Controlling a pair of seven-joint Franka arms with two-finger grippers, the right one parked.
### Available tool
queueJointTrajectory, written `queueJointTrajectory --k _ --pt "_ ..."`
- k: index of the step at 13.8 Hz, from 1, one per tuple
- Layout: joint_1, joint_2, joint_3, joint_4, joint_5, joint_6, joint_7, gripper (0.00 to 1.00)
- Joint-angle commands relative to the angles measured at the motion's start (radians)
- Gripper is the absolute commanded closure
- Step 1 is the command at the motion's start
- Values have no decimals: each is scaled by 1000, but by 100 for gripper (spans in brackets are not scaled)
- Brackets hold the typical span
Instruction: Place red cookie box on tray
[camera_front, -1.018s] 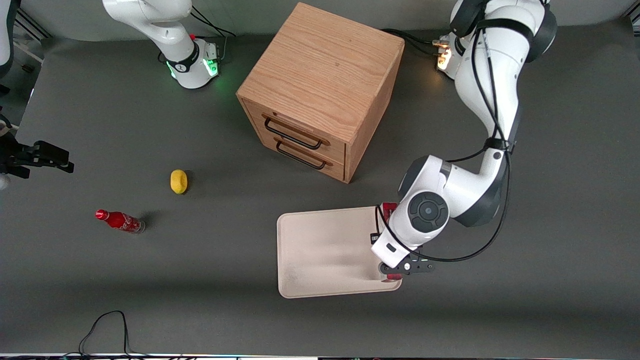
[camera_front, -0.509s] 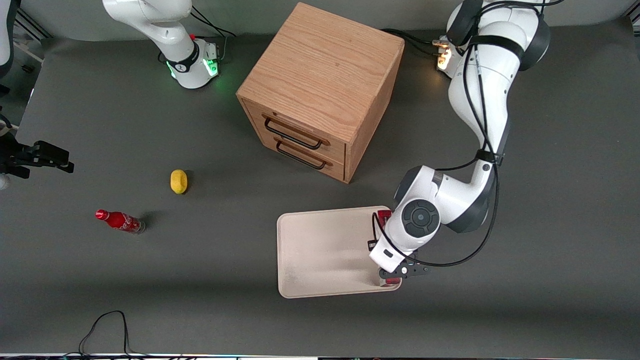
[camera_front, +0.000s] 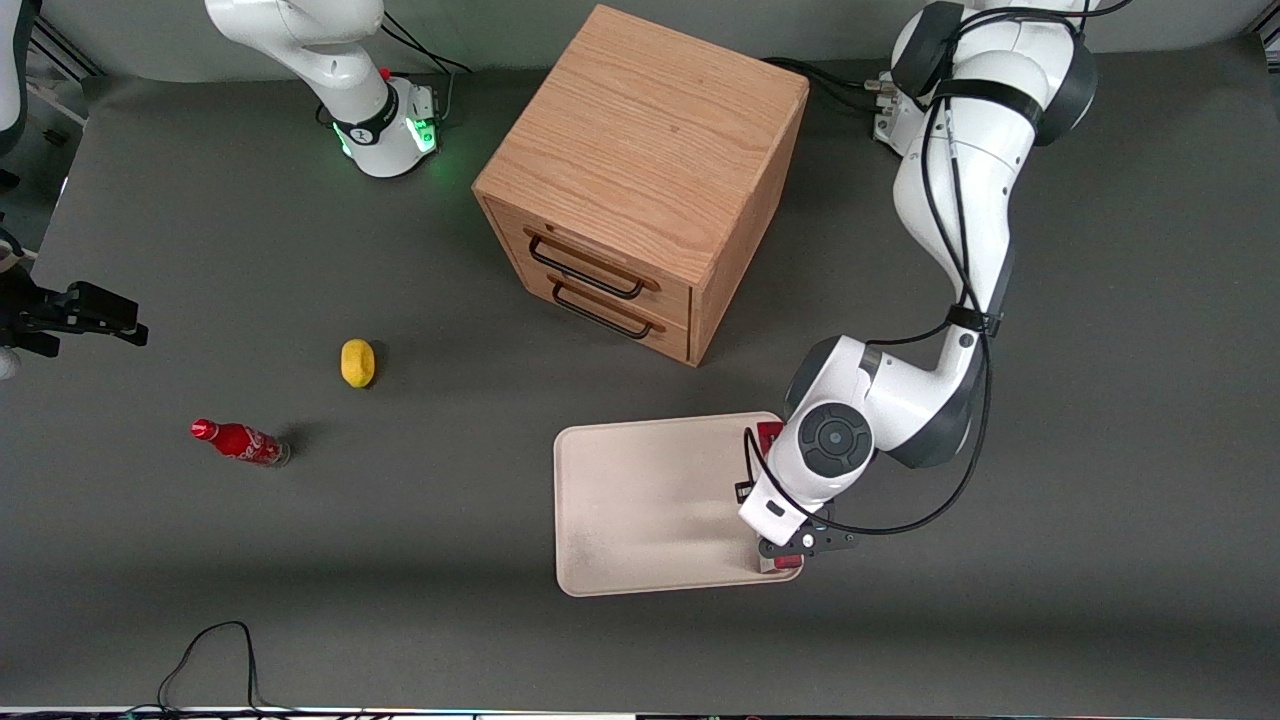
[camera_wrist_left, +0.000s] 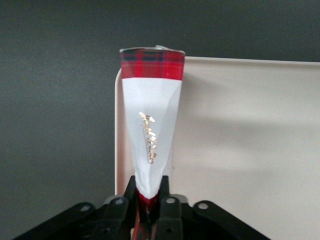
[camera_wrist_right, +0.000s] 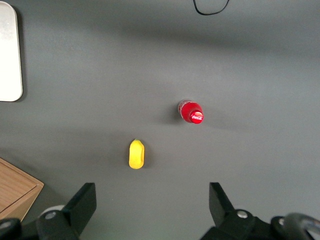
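My gripper is closed on the red cookie box, the fingers pinching one end of the carton so tightly that its white face narrows to a wedge between them; the tartan end of the box points away from my wrist; the box sits over the tray, along the tray's edge at the working arm's end, with the tartan end reaching the tray's corner; whether the box touches the tray I cannot tell

From the front my gripper hangs over the middle of the tray's edge on the working arm's side; my wrist covers most of the red cookie box, only red bits showing at either end of it, both within the tray's outline; the wooden drawer cabinet stands farther from the camera than the tray, its two drawers shut; toward the parked arm's end of the table lie a yellow object and, nearer the camera, a small red cola bottle, both well apart from the tray
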Motion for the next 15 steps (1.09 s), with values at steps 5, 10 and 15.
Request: queueJointTrajectory --k 5,10,15 --pt "-9 -76 1 -4 31 -73 -22 0" --pt "-41 -283 -8 -4 18 -340 -22 0" --pt "-29 -443 -21 -9 20 -500 -3 0"
